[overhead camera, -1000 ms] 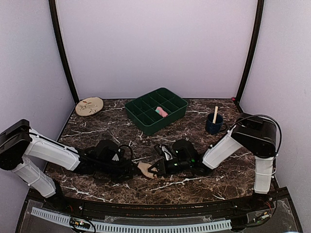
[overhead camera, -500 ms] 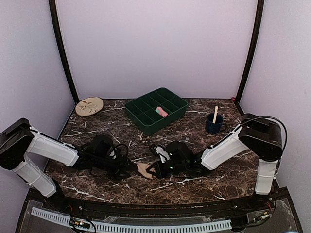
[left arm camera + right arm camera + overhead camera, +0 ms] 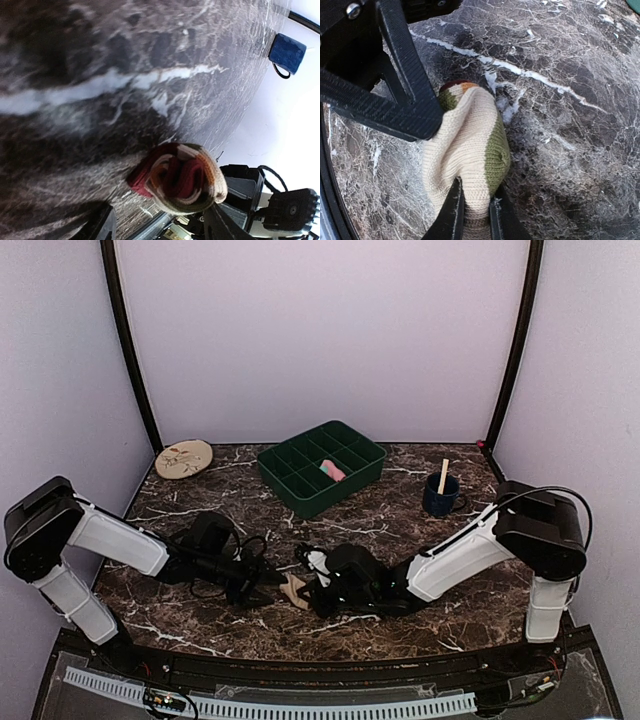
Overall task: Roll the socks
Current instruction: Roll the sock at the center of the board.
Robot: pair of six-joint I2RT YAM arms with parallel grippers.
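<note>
On the dark marble table [image 3: 430, 530], both arms stretch low toward each other. The right gripper [image 3: 476, 194] pinches the beige sock [image 3: 470, 135]. The left gripper [image 3: 159, 220], fingers spread, meets its rolled end. The pink sock [image 3: 332, 470] lies in the green tray [image 3: 300, 498].

Back wall [image 3: 320, 340] was pale lilac, plain, softly lit. Left wall [image 3: 50, 370] and right wall [image 3: 590, 360] matched it, at frame sides. Black posts [image 3: 128, 350] stood in both back corners. Table [image 3: 400, 530] was dark brown marble, white-veined, across lower half. White slotted strip [image 3: 300, 708] ran along bottom edge.
</note>
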